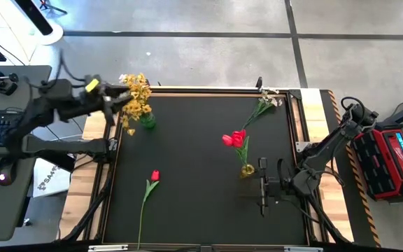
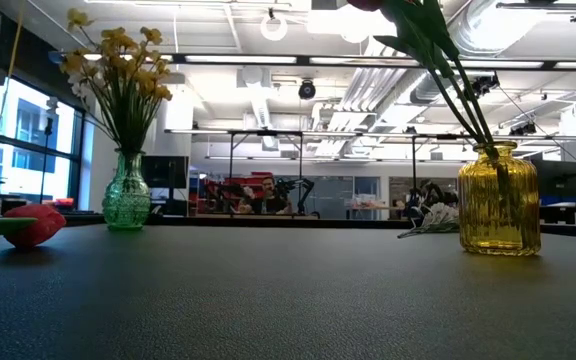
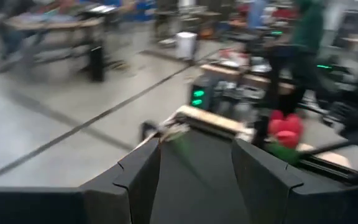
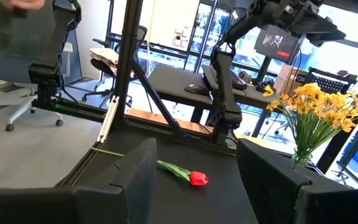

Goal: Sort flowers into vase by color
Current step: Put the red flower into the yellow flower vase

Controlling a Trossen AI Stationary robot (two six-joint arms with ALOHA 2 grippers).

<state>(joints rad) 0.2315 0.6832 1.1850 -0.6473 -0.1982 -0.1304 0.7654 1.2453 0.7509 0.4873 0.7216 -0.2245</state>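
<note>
So the flower that looks next up is the loose red tulip point(image 1: 154, 175), lying flat on the black counter point(image 1: 194, 210) at about 7 o'clock from the middle, head pointing toward the far edge and its long green stem trailing back to the near edge. It looks feather-light and bendy, so I'd guess the stem flexes if you grab it at the very end and the head droops. Best bet is pinching the stem a bit below the head, where it's off the mat enough to get a finger under. The petals are soft fabric-looking stuff, so I wouldn't squeeze those.

There's also a white-blossom sprig point(image 1: 263, 103) lying loose up at 1 o'clock, near the far right corner. Same deal: thin, floppy, grab the stem, not the blossoms.

Already sorted: yellow blossoms point(image 1: 136, 94) sit in the green glass vase point(image 2: 126, 195) at 10 o'clock, and red tulips point(image 1: 235, 138) stand in the amber glass vase point(image 2: 498, 200) at about 3 o'clock. Both vases look tippy with tall stems in them, so an arm brushing past could knock one over.

The left end effector point(image 1: 121, 98) is up just beside the yellow bunch, fingers parted with nothing between them. The right end effector point(image 1: 263, 186) waits at 4 o'clock just near of the amber vase, also parted and empty.
</note>
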